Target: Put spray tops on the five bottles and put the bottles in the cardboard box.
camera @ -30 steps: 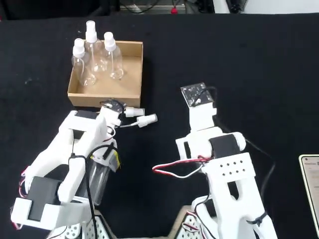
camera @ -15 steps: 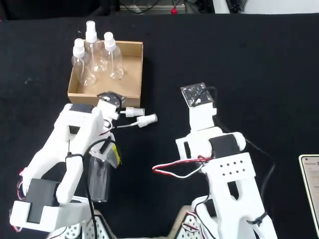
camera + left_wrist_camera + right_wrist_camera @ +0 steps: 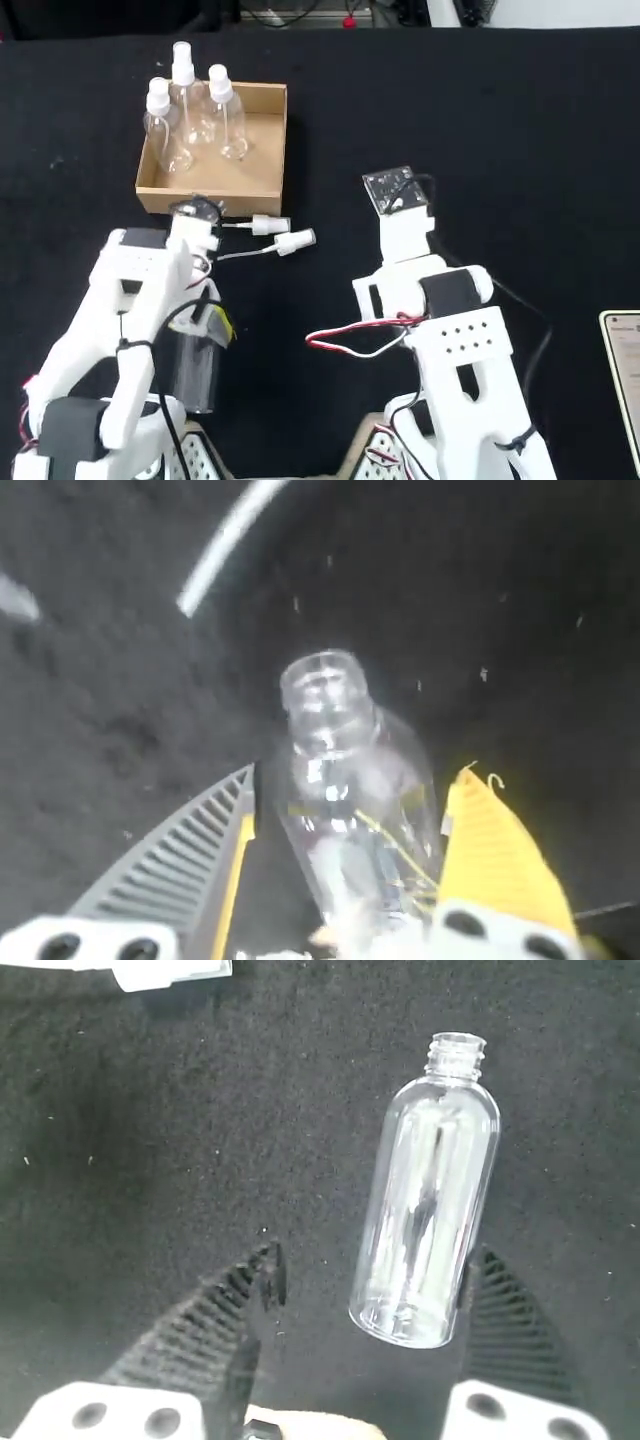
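Your left gripper [image 3: 357, 773] is clamped on a clear plastic bottle with a bare threaded neck [image 3: 340, 745], its yellow-taped finger on one side and its grey ribbed finger on the other. In the high view that bottle sits at about 7 o'clock on the black cloth table [image 3: 500, 120], beside the white left arm. You cannot tell whether its base touches the cloth. Your right gripper [image 3: 375, 1253] has its jaws apart. A second clear open-necked bottle [image 3: 425, 1210] lies on its side on the cloth between them, closer to one finger than to the other, neck pointing away from the wrist. The shallow brown cardboard box [image 3: 240, 197] is at 10 o'clock on the table. Three clear bottles with white spray tops [image 3: 195, 120] stand together in the box's far corner. At the box's 5 o'clock, just outside its near wall, a loose white spray top [image 3: 270, 225] lies on the cloth. Another loose spray top [image 3: 295, 241] lies just beside it, and their thin dip tubes run toward 9 o'clock.
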Robot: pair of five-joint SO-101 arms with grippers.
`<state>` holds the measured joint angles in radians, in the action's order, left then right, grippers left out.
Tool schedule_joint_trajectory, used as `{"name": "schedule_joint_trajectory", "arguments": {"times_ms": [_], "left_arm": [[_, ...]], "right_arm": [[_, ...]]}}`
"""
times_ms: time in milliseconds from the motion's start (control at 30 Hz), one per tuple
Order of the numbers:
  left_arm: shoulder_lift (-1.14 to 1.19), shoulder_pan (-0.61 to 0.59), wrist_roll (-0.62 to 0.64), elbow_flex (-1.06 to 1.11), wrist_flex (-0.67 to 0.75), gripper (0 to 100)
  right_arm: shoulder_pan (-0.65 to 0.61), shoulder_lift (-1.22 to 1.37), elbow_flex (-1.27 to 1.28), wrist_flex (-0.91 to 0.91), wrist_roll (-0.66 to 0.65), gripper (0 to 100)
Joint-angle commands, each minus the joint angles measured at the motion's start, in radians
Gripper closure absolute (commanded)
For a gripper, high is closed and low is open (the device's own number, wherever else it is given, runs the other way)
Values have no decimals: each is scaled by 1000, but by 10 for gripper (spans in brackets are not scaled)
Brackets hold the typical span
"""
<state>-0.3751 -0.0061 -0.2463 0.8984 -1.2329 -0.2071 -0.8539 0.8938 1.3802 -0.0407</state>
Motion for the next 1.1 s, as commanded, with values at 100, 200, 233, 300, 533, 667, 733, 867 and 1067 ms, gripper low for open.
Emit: {"name": "schedule_joint_trajectory", "arguments": {"times_ms": [100,200,233,300,533,667,733,867,1067], "left_arm": [[-31,-10,38,47,109,707],[-31,-4,49,58,117,708],[-31,-4,49,58,117,710],[-31,-10,46,58,123,711],[-31,-7,12,71,195,720],[-40,1,-23,113,221,827],[-41,-5,-21,116,213,866],[-41,-8,-25,114,212,867],[-34,-8,-28,4,212,721]], "right_arm": [[-15,-13,-62,3,2,719],[-15,-13,-62,3,2,719],[-15,-13,-62,3,2,719],[-15,-13,-62,3,2,719],[-15,-13,-62,2,2,719],[-15,-13,-64,0,2,719],[-15,-13,-62,-12,3,719],[-17,-13,-62,-18,5,719],[-17,-13,-62,-18,5,719]]}}
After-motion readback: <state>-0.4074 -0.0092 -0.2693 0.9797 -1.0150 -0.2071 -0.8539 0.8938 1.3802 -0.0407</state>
